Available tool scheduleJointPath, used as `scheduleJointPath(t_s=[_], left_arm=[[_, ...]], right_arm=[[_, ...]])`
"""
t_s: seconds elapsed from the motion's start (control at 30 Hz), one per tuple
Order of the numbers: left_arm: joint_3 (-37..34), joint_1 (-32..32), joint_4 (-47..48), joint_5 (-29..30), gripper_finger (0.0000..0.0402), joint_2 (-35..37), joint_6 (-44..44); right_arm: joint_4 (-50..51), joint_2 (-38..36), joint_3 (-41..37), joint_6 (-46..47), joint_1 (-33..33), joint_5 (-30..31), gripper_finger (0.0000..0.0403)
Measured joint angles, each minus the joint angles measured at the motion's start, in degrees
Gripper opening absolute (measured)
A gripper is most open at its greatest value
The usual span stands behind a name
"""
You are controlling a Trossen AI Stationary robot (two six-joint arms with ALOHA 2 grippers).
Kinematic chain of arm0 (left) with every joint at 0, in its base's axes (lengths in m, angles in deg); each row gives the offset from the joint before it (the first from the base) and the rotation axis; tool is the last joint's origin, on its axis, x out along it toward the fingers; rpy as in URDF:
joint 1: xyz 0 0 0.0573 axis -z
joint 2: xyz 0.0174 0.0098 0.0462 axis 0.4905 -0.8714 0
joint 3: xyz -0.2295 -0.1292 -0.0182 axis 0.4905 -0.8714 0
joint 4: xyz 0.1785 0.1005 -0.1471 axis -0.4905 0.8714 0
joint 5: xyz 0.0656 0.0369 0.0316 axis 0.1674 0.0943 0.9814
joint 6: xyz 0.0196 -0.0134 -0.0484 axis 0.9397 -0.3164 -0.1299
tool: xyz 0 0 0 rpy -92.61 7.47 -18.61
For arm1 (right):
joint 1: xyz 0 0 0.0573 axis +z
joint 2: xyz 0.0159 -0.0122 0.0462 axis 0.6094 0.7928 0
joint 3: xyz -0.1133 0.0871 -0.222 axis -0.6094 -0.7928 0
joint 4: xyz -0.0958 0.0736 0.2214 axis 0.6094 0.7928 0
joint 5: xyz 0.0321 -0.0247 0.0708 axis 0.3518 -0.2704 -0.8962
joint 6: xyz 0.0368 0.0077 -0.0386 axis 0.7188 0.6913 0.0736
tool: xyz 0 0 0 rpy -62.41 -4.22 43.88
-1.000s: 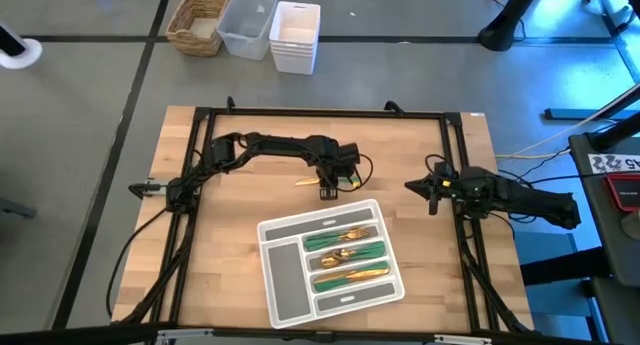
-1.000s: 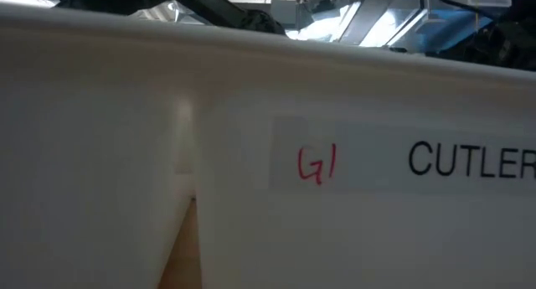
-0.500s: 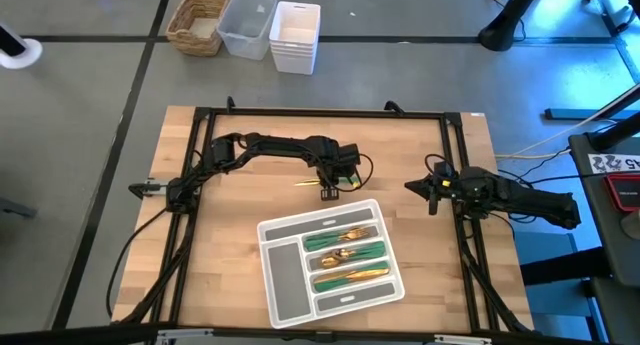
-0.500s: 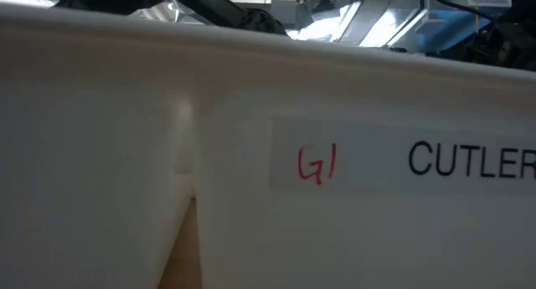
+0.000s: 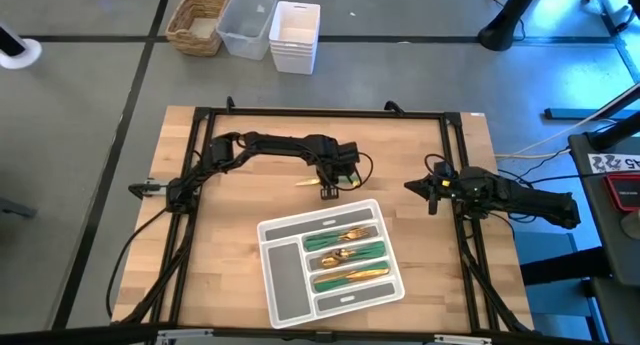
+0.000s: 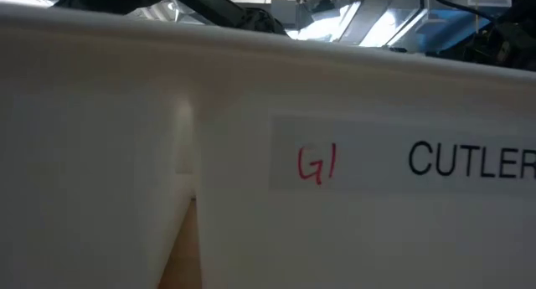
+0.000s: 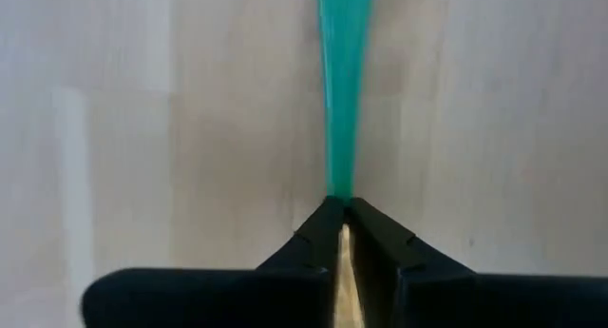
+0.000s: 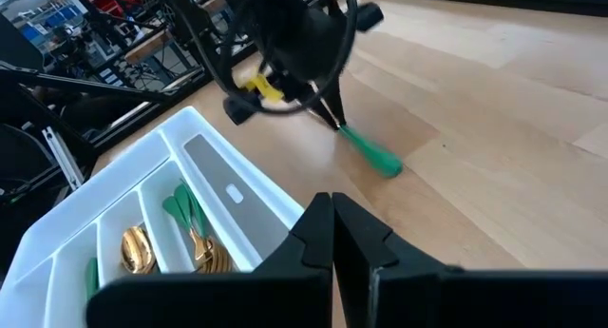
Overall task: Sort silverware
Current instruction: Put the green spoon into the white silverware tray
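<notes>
Tray (image 5: 283,277): one grey compartmented tray nearest on the surface (image 5: 240,285); three of its slots hold gold-and-green silverware (image 5: 345,255).
Loose piece (image 5: 308,182): one utensil on the bare wood just beyond the tray, gold head, slim green handle (image 7: 339,100).
Left gripper (image 5: 329,190): down on that piece, jaws pinched tight around it where handle meets metal.
Right gripper (image 5: 432,192): off to the side, jaws closed, nothing held.
Beyond the surface: one wicker basket (image 5: 197,23), two plastic bins (image 5: 270,27) on the floor.
Low view: tray wall (image 6: 251,180) blocks most of the view.
</notes>
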Motion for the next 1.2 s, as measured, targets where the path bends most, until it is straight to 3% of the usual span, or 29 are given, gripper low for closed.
scheduleJointPath(t_s=[0.27, 0.5, 0.93, 1.2], left_arm=[[0.11, -0.53, 0.09, 0.02, 0.0000, 0.97, -0.16], [0.14, -0.43, -0.24, 0.15, 0.0013, 1.02, 2.05], [0.22, -0.45, -4.61, 2.78, 0.0099, 0.04, 7.36], [0.28, -0.76, -3.54, 2.80, 0.0109, 0.10, 6.06]], right_arm=[[0.00, 0.00, 0.00, 0.00, 0.00, -0.01, 0.0001], [0.00, 0.00, 0.00, 0.00, 0.00, -0.01, 0.0001], [0.03, -0.02, 0.00, 0.00, 0.00, -0.02, 0.0001], [0.03, -0.02, 0.00, 0.00, 0.00, -0.02, 0.0001]])
